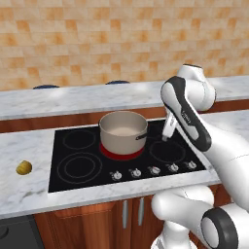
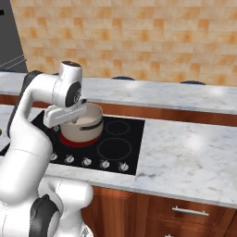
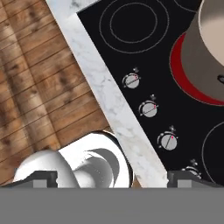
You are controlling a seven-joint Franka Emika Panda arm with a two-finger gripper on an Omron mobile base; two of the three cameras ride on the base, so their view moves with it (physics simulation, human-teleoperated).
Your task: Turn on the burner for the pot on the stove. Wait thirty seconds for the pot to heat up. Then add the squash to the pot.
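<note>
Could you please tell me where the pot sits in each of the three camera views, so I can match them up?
Left base view: the pot stands at the centre, on the stove's rear middle zone.
Right base view: left of centre, partly behind the arm.
Hand view: cut off at the upper right edge.
Shared landmark: the red glowing burner under the pot, with the knob row in front of it.

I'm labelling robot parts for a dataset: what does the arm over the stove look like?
The arm is glossy white with rounded, tube-like links, and dark grey to black bands and caps at the joints. One black strip carries small pale lettering, too small to read. The gripper is slim and white with small dark fingers.
</note>
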